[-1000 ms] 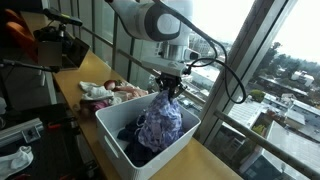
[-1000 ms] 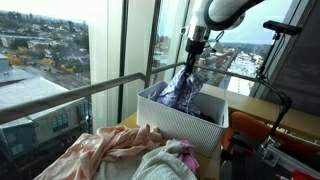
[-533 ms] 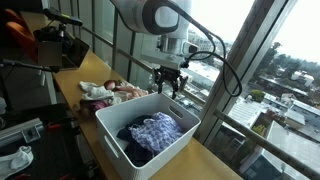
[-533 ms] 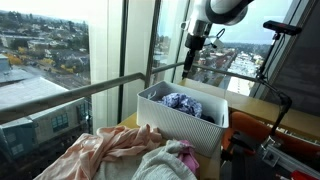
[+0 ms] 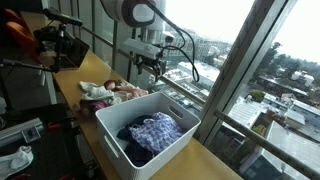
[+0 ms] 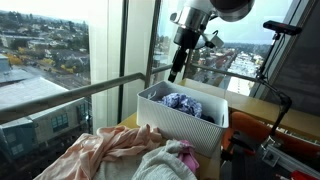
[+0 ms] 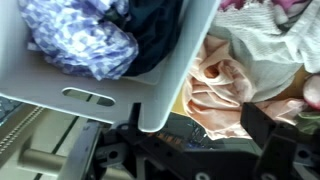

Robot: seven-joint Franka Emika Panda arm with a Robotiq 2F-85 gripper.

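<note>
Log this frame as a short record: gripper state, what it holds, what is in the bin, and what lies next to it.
gripper: open, empty, in the air
gripper position: above the bin's rim, on the side towards the pile
bin: white, handle slot in its wall, stands on the table
in bin: purple patterned cloth lying on a dark cloth
beside bin: pile of pink and white clothes
contact: gripper touches nothing

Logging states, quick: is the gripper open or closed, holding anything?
Gripper: open, holding nothing; the purple patterned cloth lies in the white bin.
</note>
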